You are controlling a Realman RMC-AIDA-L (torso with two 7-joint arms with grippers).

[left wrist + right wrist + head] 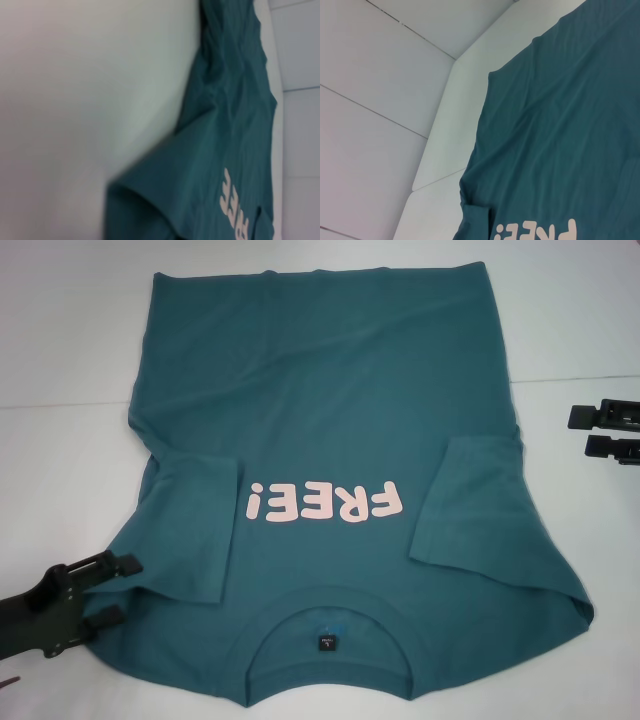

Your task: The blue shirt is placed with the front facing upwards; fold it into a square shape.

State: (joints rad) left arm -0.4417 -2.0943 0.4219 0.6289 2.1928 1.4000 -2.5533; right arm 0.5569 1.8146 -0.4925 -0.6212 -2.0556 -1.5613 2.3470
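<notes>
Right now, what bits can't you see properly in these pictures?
- The words on the small neck label of the blue shirt: too small in the head view.
- The right gripper: only its fingertips show at the head view's edge, the arm is out of frame.
- The left gripper: absent from its own wrist view.

Bright, even, soft-shadowed light; the left wrist view is blurred, the others fairly sharp.
</notes>
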